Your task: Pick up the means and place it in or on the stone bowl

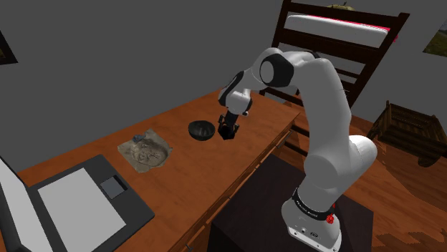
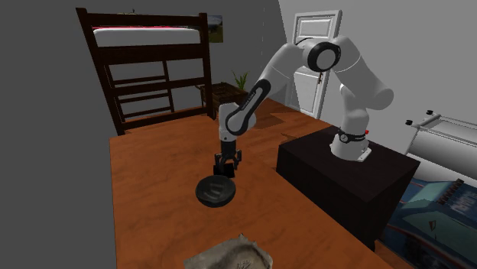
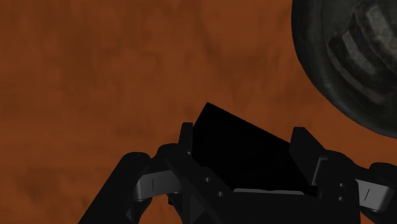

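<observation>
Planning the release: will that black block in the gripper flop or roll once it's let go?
Probably stiff: the black block shows straight edges and a sharp corner while clasped by the gripper. Its flat faces suggest it will settle rather than roll. Its weight cannot be judged from here.

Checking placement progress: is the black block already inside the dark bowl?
No, the black block is clasped in the gripper, beside the dark bowl.

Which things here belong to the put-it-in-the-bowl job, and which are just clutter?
Job:
- black block, clasped between the jaws
- dark round bowl, on the desk right beside them

Lying about:
- open laptop
- grey-tan relief slab
- bunk bed behind the desk
</observation>
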`<state>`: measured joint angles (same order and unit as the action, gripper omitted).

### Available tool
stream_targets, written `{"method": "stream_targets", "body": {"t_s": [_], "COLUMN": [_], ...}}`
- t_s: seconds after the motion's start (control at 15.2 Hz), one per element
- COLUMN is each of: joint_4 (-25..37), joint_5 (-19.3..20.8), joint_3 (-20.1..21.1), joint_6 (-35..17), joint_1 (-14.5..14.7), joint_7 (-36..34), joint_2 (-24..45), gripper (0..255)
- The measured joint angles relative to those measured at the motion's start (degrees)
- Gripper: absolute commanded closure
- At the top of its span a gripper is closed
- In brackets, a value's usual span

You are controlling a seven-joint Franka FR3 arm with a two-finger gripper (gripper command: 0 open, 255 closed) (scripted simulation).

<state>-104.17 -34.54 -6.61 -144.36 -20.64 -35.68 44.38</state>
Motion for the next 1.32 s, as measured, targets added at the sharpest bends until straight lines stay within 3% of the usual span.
{"method": "stream_targets", "body": {"t_s": [1.32], "joint_4": [-4.23], "joint_5": [4.67], "joint_3": [-3.69], "joint_6": [7.98], "joint_1": [2.5], "joint_7": [-5.02], "joint_2": [-12.6], "gripper": [255]}}
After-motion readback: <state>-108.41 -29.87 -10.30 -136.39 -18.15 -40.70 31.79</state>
